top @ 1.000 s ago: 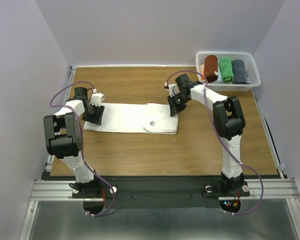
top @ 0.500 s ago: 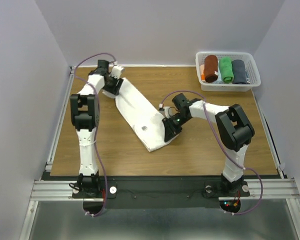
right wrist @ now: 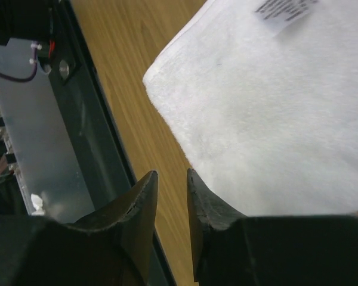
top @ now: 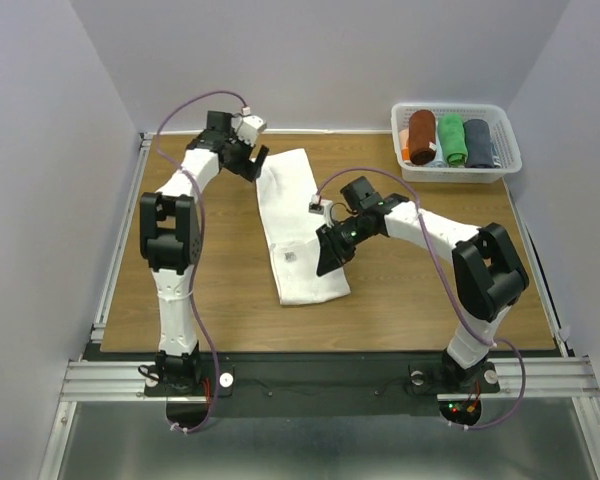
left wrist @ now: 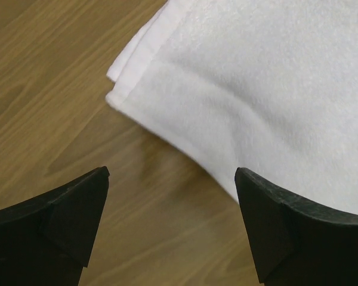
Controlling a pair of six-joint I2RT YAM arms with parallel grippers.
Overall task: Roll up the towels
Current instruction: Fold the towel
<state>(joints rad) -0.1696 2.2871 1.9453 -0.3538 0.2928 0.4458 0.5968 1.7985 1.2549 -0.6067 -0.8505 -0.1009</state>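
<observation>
White terry cloth makes up the larger of the two task pieces: the white towel [top: 298, 228] lies folded into a long strip on the wooden worktop [top: 410, 290], running from the far side, slightly left of centre, toward the near edge, with its near end angled a little to the right. A small printed label [top: 290, 256] shows on its upper face in the near half. The left fingers [top: 252, 162] hang just beside the strip's far left corner, spread wide and released, with only bare wood between them in the left wrist view; the layered corner of the towel sits just beyond their tips, not touched. The right fingers [top: 330, 258] sit at the strip's right edge, close to the near end. In the right wrist view they stand parted by a narrow gap and grasp nothing, the towel's near corner lying just off to one side of them. The slate blue-grey towel [top: 478, 142] is rolled up and sits in the white plastic basket [top: 510, 150] at the far right corner of the worktop, beside a green roll [top: 451, 138] and a rust-brown roll [top: 421, 135].
</observation>
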